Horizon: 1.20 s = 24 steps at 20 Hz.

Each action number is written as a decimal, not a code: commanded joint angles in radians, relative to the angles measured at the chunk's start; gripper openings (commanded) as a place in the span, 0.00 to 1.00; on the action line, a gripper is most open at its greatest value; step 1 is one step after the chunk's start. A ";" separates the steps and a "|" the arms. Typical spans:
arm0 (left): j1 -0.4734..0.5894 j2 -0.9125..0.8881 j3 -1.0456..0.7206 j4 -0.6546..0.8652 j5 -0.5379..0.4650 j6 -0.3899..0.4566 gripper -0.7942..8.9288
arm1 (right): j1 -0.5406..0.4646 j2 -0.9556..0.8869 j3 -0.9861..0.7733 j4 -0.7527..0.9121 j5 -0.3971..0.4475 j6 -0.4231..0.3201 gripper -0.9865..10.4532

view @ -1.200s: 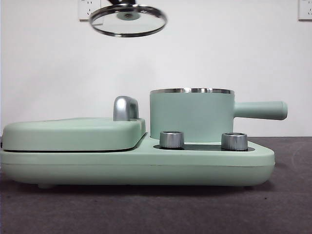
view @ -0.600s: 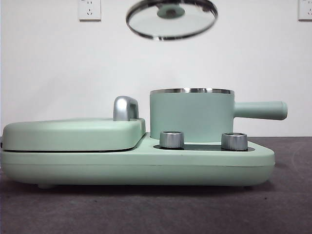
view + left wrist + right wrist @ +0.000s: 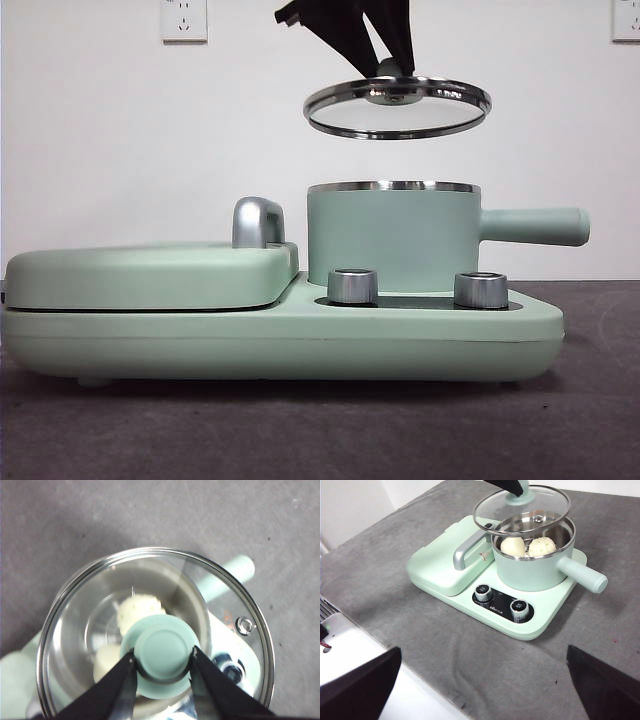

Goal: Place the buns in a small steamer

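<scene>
Item logged at my remote station: one left claw (image 3: 162, 660), its two black jaws closed tight on the green knob (image 3: 164, 653) of one glass lid (image 3: 397, 108), which I held level just above the open steamer (image 3: 393, 238), apart from its steel rim and a little off toward the handle side. I judged the lid was carried by its knob because that is its only graspable part, and kept flat so that it could seat squarely on the rim. Two buns (image 3: 528, 546) lay side by side inside the steamer, touching or nearly so: one smooth bun (image 3: 512, 546) and one ridged bun (image 3: 542, 546) with small green specks. I took the loading step as done and the covering as the step in hand. The steamer stood on one mint-green cooker base (image 3: 300, 335), its long handle (image 3: 535, 226) sticking out sideways, clear of the claw. One flat griddle (image 3: 150, 275) with one chrome handle (image 3: 257, 222) sat shut beside it, and two metal dials (image 3: 502, 600) faced the front. The base rested on one grey worktop (image 3: 395, 575). One right claw (image 3: 480, 690) waited well back from the cooker, jaws spread wide and holding nothing.
</scene>
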 commanded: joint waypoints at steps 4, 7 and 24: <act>0.009 0.010 -0.015 0.066 0.002 0.035 0.11 | 0.005 -0.002 0.009 0.011 0.005 0.007 0.55; 0.028 0.024 -0.015 0.078 0.002 0.039 0.11 | 0.005 -0.002 0.009 0.011 0.005 0.007 0.55; 0.051 0.121 -0.015 0.111 0.051 0.079 0.10 | 0.005 -0.002 0.009 0.071 -0.029 -0.020 0.55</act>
